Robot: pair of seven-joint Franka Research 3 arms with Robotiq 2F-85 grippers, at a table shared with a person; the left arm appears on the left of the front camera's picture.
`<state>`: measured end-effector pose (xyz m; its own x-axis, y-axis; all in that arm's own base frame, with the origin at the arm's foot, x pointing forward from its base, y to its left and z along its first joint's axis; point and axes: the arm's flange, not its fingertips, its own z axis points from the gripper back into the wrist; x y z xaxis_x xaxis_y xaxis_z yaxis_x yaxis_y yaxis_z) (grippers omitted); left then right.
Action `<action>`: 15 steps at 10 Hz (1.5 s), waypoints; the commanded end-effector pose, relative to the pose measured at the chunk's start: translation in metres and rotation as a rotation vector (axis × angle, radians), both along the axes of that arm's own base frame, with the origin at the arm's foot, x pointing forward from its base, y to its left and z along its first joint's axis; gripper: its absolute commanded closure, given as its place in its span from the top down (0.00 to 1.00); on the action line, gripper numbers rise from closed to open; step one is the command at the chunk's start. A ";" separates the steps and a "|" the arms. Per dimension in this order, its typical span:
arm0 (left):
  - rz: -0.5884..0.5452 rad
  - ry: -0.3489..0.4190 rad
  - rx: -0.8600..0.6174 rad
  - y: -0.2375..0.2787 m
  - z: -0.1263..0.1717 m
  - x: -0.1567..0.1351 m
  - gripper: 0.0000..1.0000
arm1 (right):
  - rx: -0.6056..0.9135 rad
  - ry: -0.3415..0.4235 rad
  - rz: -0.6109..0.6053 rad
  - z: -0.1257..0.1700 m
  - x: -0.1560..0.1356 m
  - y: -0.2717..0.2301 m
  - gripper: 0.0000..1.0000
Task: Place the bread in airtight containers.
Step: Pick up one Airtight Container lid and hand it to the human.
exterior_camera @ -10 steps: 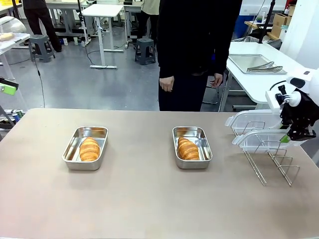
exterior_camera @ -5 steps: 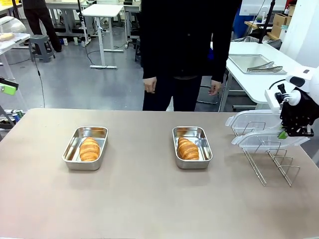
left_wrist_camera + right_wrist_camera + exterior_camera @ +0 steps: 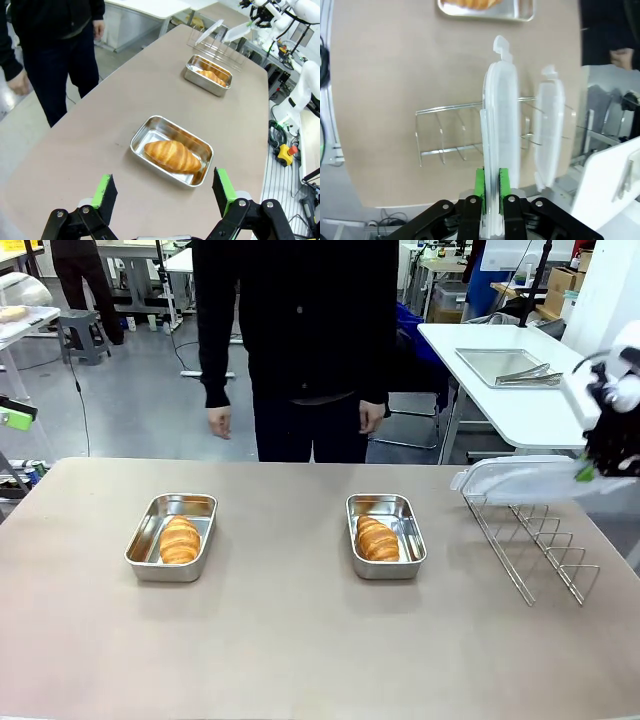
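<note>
Right claw [image 3: 491, 182] is clamped on one short edge of a clear lid [image 3: 499, 125], pads squeezed flat on either face. The lid hangs at the top of the wire rack [image 3: 530, 545]; I can't tell whether it touches the wires. A second lid [image 3: 549, 130] stands in the rack just beside it.

Handling, my guess: the lid is light, thin and slick, and it will flex. An edge pinch is the only hold, so it could pivot in the pads if I swing fast. It has a snap rim with a small tab at the end away from me.

Both croissants already sit in open pans — one croissant [image 3: 377, 538] in the pan near the rack [image 3: 410, 515], the other croissant [image 3: 179, 540] in the pan well apart from the rack [image 3: 185, 508]. They are golden-brown, ridged and shorter than the pans. They look soft and flaky, so I'd set the lid down square, not jam it on.

Left claw [image 3: 164, 189] is spread wide and holds nothing — it hovers by the far pan.
</note>
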<state>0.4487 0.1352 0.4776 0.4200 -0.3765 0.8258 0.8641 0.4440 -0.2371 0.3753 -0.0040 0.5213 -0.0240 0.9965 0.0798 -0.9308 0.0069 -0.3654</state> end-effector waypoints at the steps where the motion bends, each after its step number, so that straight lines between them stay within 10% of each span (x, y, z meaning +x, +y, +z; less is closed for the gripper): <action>1: -0.011 -0.011 -0.006 -0.001 0.002 -0.001 1.00 | 0.039 -0.098 0.073 0.049 -0.016 0.001 0.00; 7: -0.011 -0.011 -0.006 -0.001 0.002 -0.001 1.00 | 0.053 -0.369 0.415 0.108 -0.034 0.083 0.00; 15: -0.011 -0.011 -0.006 -0.001 0.002 -0.001 1.00 | 0.020 -0.337 0.629 0.058 0.046 0.179 0.00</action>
